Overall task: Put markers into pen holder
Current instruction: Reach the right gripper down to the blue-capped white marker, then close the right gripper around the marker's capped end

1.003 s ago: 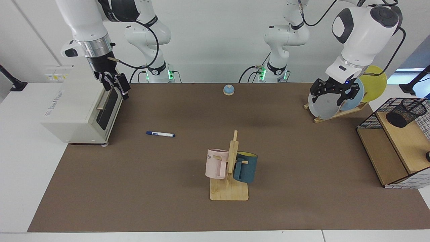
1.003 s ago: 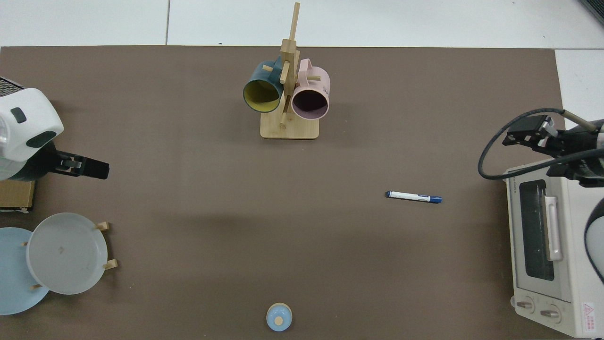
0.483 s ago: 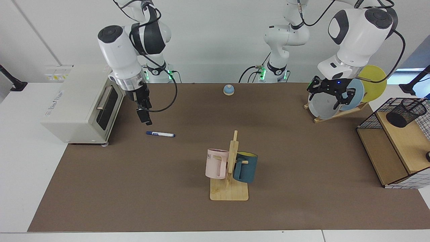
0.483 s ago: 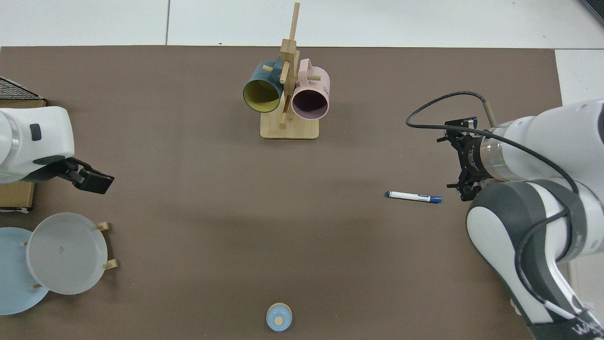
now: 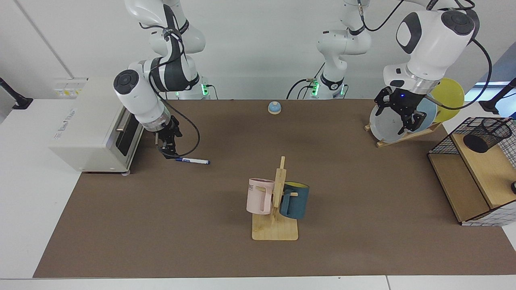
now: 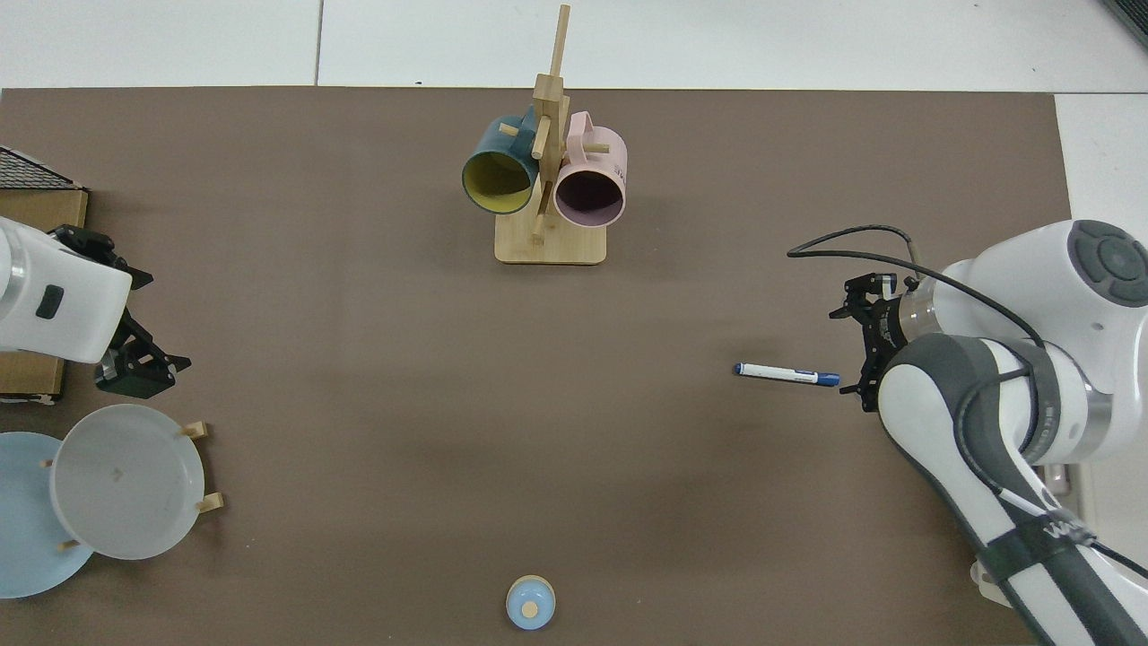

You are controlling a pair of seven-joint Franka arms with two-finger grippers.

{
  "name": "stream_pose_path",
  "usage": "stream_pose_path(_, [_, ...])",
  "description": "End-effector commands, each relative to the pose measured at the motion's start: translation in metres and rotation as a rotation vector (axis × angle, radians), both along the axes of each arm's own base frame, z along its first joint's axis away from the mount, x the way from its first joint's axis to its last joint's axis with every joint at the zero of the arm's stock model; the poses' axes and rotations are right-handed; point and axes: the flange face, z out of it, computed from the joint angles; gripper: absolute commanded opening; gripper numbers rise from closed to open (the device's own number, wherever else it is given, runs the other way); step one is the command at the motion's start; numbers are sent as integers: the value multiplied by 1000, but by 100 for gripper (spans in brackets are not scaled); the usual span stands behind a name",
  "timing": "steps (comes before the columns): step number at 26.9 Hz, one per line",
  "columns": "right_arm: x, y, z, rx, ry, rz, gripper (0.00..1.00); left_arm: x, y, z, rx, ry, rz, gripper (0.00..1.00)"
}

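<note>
The marker (image 5: 192,161) (image 6: 787,374), white with a dark blue cap and a blue end, lies flat on the brown mat near the toaster oven. My right gripper (image 5: 168,151) hangs low just beside the marker's end nearest the oven, pointing down at the mat. In the top view the hand is in plain sight. The pen holder (image 5: 486,134), a black mesh cup, sits tilted on the wooden shelf of the wire basket at the far side of the table. My left gripper (image 5: 409,123) hovers open and empty in front of the plates, well short of the pen holder.
A toaster oven (image 5: 96,125) stands close behind the right arm. A wooden mug tree (image 5: 276,225) holds a pink mug (image 5: 259,196) and a teal mug (image 5: 295,200) mid-table. A plate rack (image 5: 403,137), a small blue bell (image 5: 274,107) and the wire basket (image 5: 443,143) stand further off.
My right arm swung from over the toaster oven down toward the mat, bringing its gripper beside the marker's end. My left gripper turned near the plates. The marker has not moved.
</note>
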Motion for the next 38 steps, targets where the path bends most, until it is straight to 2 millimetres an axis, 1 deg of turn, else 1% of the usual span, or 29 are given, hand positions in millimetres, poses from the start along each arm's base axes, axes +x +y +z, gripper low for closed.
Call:
stream_pose_path(1, [-3,-6,-32,10,-6,-60,100,-6,2,1,1,-25,-190,100])
stream_pose_path(5, [-5,-10,-54,5,5,-72,100,-4,7,0,4,-32,-301,100])
stream_pose_path(10, [-2,-11,-82,0,-13,-70,100,-4,-1,-2,5,-31,-407,100])
stream_pose_path(11, [-4,-10,-89,-2,-2,-66,100,-4,-1,-2,5,-30,-422,100])
stream_pose_path(14, [-10,-8,-100,-4,3,-53,100,-5,-5,-4,4,-26,-448,100])
stream_pose_path(17, [-15,-9,-106,1,12,-57,100,-7,-9,-5,3,-18,-462,100])
stream_pose_path(19, [-19,-5,-111,13,23,-51,100,-8,-10,-5,3,-18,-487,100])
stream_pose_path(21, [-20,-4,-112,19,24,-37,100,-10,-10,-9,2,-12,-493,100])
stream_pose_path(25, [-18,-12,-113,22,3,-26,100,-11,-10,-11,0,-6,-495,100])
stream_pose_path(29, [-17,-19,-118,24,2,-28,98,-12,-10,-12,-1,-2,-493,100])
stream_pose_path(33, [-17,-18,-119,24,1,-24,88,-17,-10,-13,-4,1,-485,100])
stream_pose_path(38, [-17,-13,-126,23,3,-3,79,-18,-9,-14,-5,7,-473,100])
